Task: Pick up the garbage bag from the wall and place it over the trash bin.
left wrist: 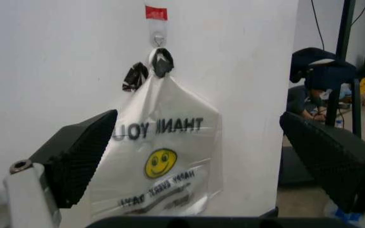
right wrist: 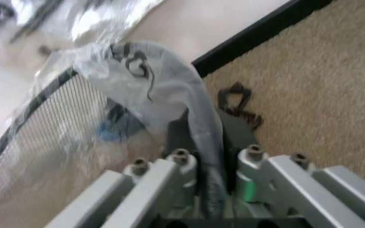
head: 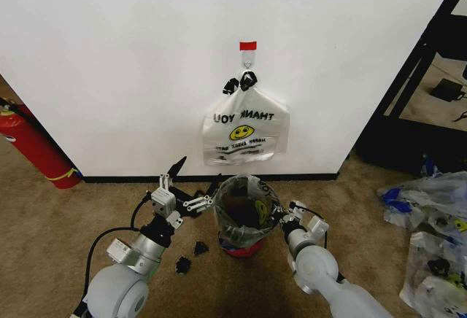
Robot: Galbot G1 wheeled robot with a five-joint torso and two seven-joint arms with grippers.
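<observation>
Left claw (head: 195,184) hung wide open just left of the bin (head: 246,216), jaws spread and empty. Right claw (head: 283,219) was at the bin's right rim, and its wrist camera showed what the head camera could not: its fingers (right wrist: 182,164) pinched shut on a fold of the bag (right wrist: 163,80) draped over the mesh rim. From the head, that bag lined the bin, a yellow smiley visible inside. Left wrist camera faced the wall (left wrist: 55,42), where a second smiley bag (left wrist: 163,156) with black clips hung from the hook (left wrist: 159,39) under red tape. Two loose black clips (head: 191,256) lay on the carpet beside the bin.
</observation>
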